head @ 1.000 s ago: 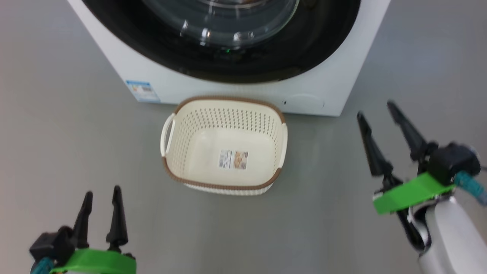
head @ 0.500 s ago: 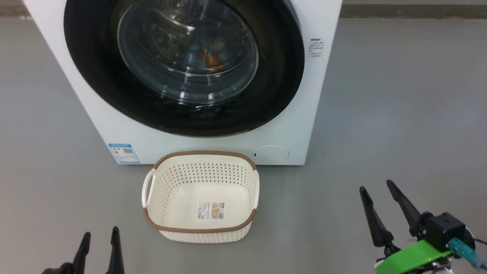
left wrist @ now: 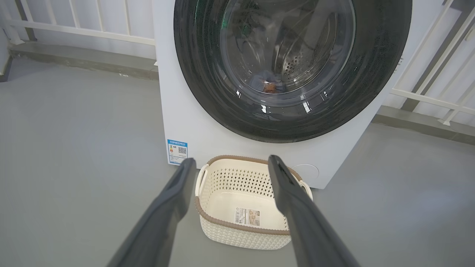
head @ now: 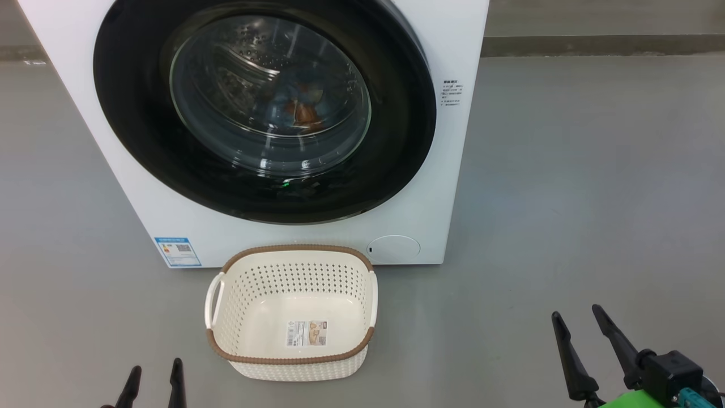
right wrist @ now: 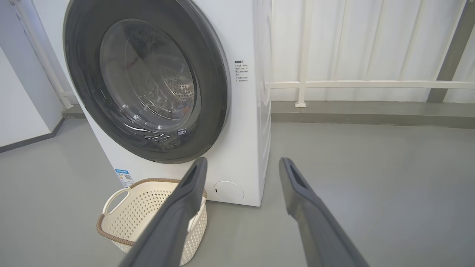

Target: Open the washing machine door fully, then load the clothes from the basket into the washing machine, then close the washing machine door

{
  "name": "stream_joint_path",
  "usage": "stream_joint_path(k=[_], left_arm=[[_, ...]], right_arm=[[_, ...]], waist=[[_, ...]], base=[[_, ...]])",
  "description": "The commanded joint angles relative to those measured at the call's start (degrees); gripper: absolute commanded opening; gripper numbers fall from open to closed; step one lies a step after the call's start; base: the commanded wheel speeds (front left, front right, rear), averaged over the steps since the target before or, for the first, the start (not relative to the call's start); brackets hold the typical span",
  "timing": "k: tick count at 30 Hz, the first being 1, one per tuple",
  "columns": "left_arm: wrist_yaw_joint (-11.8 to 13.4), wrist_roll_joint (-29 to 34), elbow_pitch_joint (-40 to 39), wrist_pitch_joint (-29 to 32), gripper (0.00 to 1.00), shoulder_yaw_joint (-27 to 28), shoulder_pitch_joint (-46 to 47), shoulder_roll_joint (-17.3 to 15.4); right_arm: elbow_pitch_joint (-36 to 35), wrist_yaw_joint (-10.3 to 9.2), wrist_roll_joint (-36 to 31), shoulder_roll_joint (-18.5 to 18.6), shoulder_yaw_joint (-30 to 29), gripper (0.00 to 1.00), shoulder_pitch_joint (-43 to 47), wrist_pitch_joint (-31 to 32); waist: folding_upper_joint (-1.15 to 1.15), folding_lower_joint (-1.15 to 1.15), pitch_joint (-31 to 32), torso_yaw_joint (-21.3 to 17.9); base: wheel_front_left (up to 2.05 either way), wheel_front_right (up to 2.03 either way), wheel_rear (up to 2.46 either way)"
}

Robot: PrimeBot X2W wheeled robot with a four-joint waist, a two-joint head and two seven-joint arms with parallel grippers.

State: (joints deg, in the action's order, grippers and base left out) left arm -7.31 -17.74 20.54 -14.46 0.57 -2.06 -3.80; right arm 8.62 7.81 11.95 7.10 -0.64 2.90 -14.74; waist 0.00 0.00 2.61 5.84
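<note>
The washing machine door point(head: 136, 130) is shut, clothes point(head: 303, 110) visible through it. The basket point(head: 291, 360) sits on the floor point(head: 566, 198) just before the washing machine point(head: 453, 170). Left claw point(head: 156, 365) and right claw point(head: 575, 311) hang spread, gripping nothing.

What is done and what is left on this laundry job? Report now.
Done: the clothes lie inside the drum, the basket is empty, and the washing machine door looks shut. In hand: nothing; the left hand and right hand are open, clear of the washing machine. Left: nothing that shows.
</note>
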Motion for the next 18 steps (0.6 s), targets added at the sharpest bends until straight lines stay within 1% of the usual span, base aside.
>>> stream_joint_path(k=[1,8,18], left_arm=[[-0.18,-0.04,-1.84,-0.54,1.0,1.55,0.82,-1.14],[-0.18,1.13,-3.22,-0.54,1.0,2.84,0.13,-1.05],[-0.18,1.09,-4.0,-0.54,1.0,2.68,0.02,-0.85]], right_arm=[[-1.09,-0.32,-1.09,0.1,0.94,1.0,-0.32,-0.26],[0.44,-0.32,-1.83,-0.75,-0.63,1.0,0.55,-0.26],[1.32,-0.32,-2.43,-1.54,-2.15,1.0,0.84,-0.26]], waist=[[0.0,0.0,0.01,0.14],[0.0,0.0,-0.47,0.72],[0.0,0.0,-0.89,1.16]], base=[[0.0,0.0,0.0],[0.0,0.0,0.0],[0.0,0.0,0.0]])
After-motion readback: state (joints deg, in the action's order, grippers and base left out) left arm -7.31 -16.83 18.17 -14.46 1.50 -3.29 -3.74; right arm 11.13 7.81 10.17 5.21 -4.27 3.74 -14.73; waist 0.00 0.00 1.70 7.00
